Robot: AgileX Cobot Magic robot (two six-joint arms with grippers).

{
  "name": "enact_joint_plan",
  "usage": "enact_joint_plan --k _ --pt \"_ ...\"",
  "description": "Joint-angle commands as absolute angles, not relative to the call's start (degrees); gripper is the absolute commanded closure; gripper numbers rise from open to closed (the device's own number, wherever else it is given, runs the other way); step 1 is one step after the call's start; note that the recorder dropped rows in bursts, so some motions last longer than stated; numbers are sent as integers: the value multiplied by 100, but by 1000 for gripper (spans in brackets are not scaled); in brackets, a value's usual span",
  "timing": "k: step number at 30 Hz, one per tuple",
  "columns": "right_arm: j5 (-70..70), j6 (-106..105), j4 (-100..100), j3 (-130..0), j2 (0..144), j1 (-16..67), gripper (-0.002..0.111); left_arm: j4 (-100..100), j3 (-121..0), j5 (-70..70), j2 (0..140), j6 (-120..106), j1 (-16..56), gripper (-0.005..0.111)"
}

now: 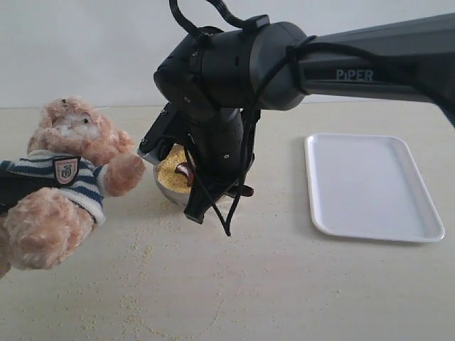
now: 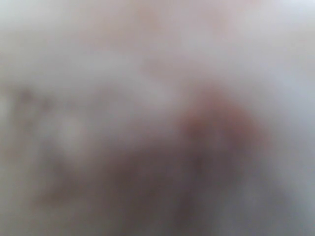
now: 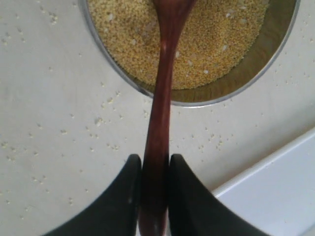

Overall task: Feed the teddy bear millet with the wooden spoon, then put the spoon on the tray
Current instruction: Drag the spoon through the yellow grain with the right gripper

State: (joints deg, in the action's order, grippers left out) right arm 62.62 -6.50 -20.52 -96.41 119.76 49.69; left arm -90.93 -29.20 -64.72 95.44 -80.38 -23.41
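Observation:
The teddy bear [image 1: 67,177] leans at the left in its striped shirt, facing the steel bowl [image 1: 169,190]. My left gripper [image 1: 18,190] shows as a dark band clamped across the bear's belly. The left wrist view is only a blur of fur. My right gripper [image 3: 155,160] is shut on the handle of the wooden spoon [image 3: 162,98]. The spoon's small bowl [image 1: 185,170] dips into the millet [image 3: 211,44] that fills the steel bowl [image 3: 256,73]. The white tray [image 1: 370,185] lies flat to the right, with nothing on it.
Stray millet grains [image 1: 142,284] lie scattered over the pale tabletop in front of the bowl and bear. The right arm [image 1: 341,64] reaches in from the upper right and hides most of the bowl. A tray corner [image 3: 280,191] shows beside the right fingers.

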Motion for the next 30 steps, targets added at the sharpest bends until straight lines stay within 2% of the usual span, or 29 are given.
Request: enact_joint_plan --k 1,30 --pt "6237 -478 -1989 -9665 11924 4977 108 -9110 -2925 -6617 9530 -8060 -2335 102" --pt "6298 85 -1631 -9665 11699 4730 108 -9062 -2925 -6617 9530 -8060 -2335 102"
